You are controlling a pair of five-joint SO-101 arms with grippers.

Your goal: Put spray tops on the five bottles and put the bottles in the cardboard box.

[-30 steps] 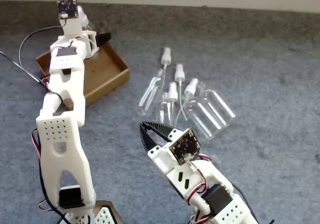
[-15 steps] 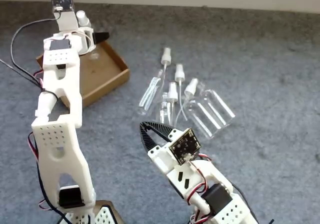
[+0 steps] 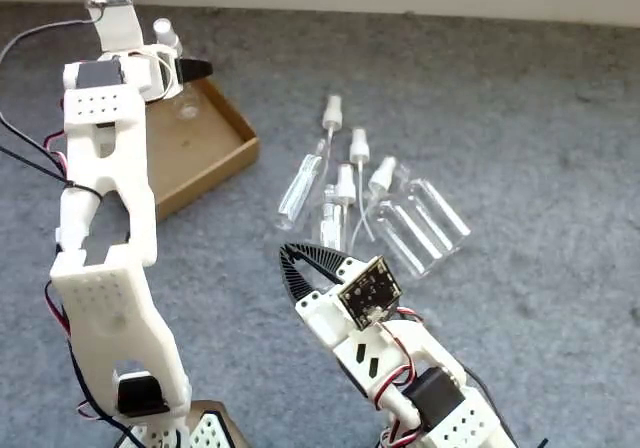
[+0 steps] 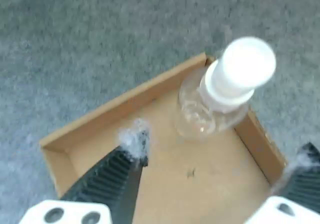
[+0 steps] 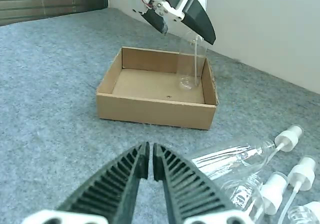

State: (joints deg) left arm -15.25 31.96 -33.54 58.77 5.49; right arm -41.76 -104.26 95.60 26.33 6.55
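A clear bottle [image 3: 165, 36] with a white spray top stands upright in a far corner of the cardboard box [image 3: 215, 163]. My left gripper [image 3: 172, 65] hangs open above it, its fingers apart on either side of the bottle [image 4: 235, 79] without touching it. The right wrist view has the box [image 5: 155, 106], the standing bottle [image 5: 192, 59] and the left gripper [image 5: 185, 11] over it. Several more clear bottles [image 3: 420, 223] lie on the carpet with white spray tops [image 3: 345, 183] among them. My right gripper [image 3: 297, 268] is shut and holds nothing, just short of that pile.
Grey carpet covers the whole surface. The box floor [image 4: 200, 174] is bare apart from the one bottle. A pale wall [image 5: 260, 24] runs along the far edge. Open carpet lies between the box and the bottle pile [image 5: 235, 159].
The left arm has drawn up and back toward the far left. The bottle stays standing in the box. The right arm has not moved.
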